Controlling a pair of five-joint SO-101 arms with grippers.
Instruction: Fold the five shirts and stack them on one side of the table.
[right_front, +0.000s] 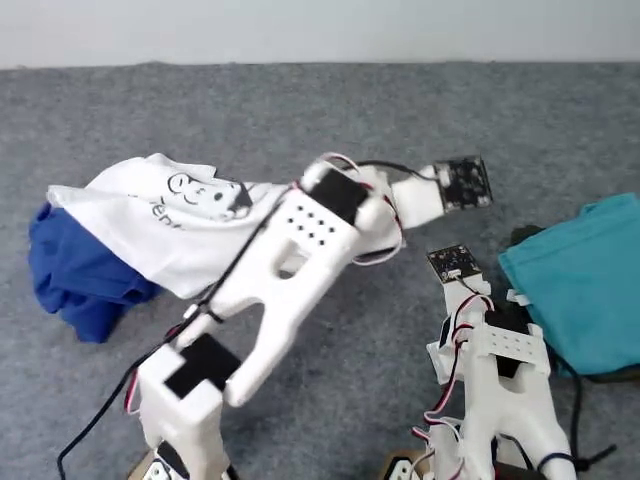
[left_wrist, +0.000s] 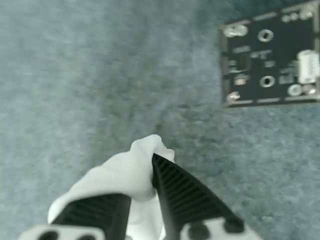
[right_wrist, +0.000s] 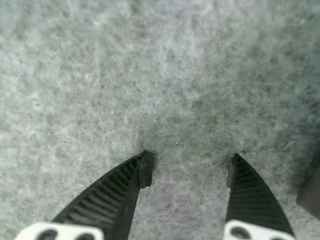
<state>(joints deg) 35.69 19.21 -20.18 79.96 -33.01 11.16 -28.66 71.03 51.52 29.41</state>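
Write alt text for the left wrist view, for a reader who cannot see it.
The left gripper is shut on a bunched fold of the white shirt, held over the grey carpeted table. Farther off, a dark circuit board with silver fittings sits above the same surface.

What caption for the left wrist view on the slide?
Left gripper, jaws shut on a bunched bit of the white shirt, grey felt tabletop behind.
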